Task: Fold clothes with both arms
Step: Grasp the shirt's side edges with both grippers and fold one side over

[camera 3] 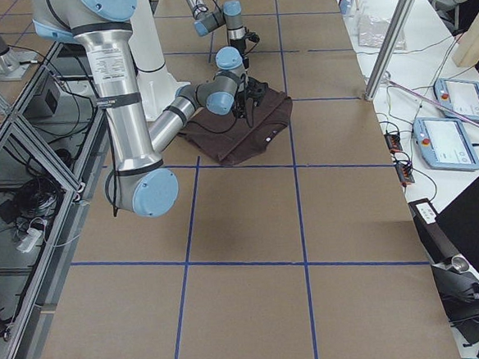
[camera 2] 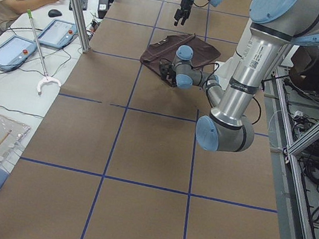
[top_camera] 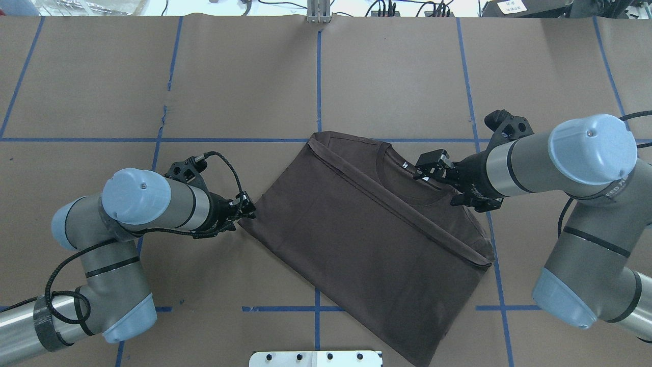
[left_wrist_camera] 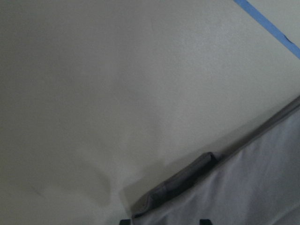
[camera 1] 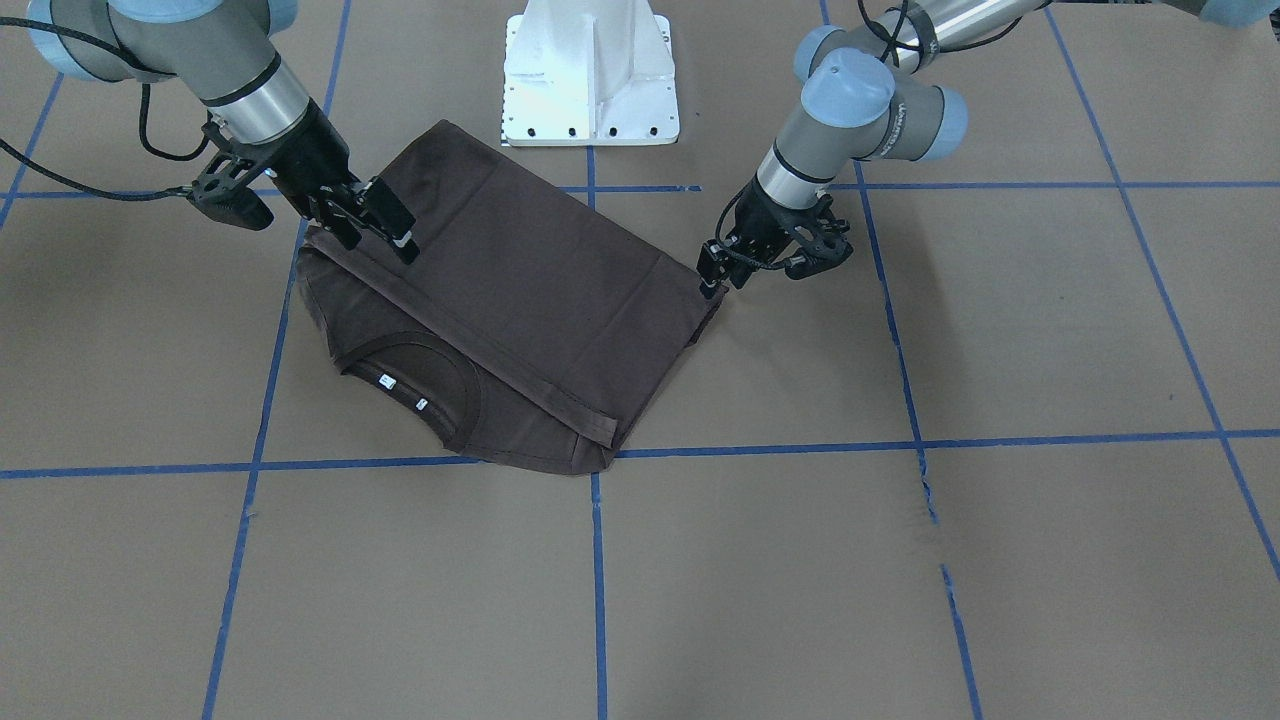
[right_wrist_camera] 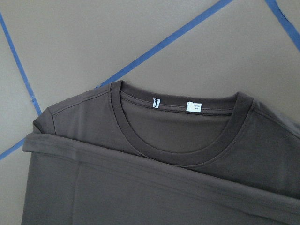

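**Brown shirt folded over mid-table, one gripper above it, one at its corner**

Front view: the shirt [camera 1: 530, 300] lies flat on the table [camera 1: 1000, 560], just in front of the white base [camera 1: 590, 80]. One half is folded over the chest, so only the collar [camera 1: 470, 385] and a strip of shoulder poke out past the hem. The right gripper [camera 1: 378, 240] hangs over one end of that hem with its fingers spread and nothing between them. The left gripper [camera 1: 712, 275] has its tip right at the opposite corner of the shirt. It's not pinching yet.

Overhead: the shirt [top_camera: 367, 239] sits skewed against the blue tape [top_camera: 318, 92] grid. The right gripper [top_camera: 433, 168] is spread wide over the collar, right by the tags. The left gripper [top_camera: 248, 208] is at the corner and looks narrow, but it has no grip yet.

Left side view: the shirt [camera 2: 180, 52] is far up the table, and both grippers are too small to judge.

Right side view: same story, with the shirt [camera 3: 237, 138] beside the near arm.

Left wrist: a hemmed shirt corner [left_wrist_camera: 262, 187] lies flat at lower right. Two dark bits just peek in at the bottom edge, too little to read.

Right wrist: this looks straight down on the collar [right_wrist_camera: 187, 159], with two white tags [right_wrist_camera: 193, 107] inside the neck. The folded hem crosses just below it.
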Robot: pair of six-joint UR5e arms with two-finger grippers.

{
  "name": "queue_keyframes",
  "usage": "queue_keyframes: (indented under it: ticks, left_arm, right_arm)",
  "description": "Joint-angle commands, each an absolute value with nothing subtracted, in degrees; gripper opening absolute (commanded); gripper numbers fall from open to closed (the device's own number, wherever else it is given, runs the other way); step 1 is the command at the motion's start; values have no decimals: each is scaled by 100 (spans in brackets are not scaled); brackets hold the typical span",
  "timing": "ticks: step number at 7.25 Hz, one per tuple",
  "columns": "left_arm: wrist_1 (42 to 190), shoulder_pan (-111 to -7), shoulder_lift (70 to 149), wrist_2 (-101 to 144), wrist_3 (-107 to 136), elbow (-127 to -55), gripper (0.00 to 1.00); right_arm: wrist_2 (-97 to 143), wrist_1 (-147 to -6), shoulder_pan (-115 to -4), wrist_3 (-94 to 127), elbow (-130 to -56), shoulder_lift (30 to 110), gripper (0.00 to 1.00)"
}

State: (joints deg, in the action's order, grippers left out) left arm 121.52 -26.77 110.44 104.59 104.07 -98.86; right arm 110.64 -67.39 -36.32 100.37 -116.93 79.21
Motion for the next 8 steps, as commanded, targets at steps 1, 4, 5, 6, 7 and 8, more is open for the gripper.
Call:
queue_keyframes:
  ticks: [1, 4, 5, 6, 7, 8]
  left_arm:
    - [12103, -2646, 11083, 10371, 10371, -9774, 54]
    - [12103, -2646, 11092, 10371, 10345, -9817, 0]
    - [12085, -2654, 11074, 10362, 10336, -9861, 0]
    - [11885, -2785, 11048, 10354, 10310, -9992, 0]
    - [11361, -3012, 11091, 10188, 9352, -9993, 0]
    - [11329, -3102, 11109, 9682, 8412, -9854, 0]
  right_arm:
    - [11065, -6732, -3630, 10037, -11689, 7928, 100]
    - [11065, -6733, -3630, 10037, -11672, 7937, 100]
    - [11057, -6741, -3630, 10037, -11672, 7928, 100]
    - [11057, -6715, -3630, 10037, -11681, 7928, 100]
    - [11031, -6706, -3630, 10055, -11681, 7928, 100]
    - [11004, -6697, -3630, 10081, -11681, 7928, 100]
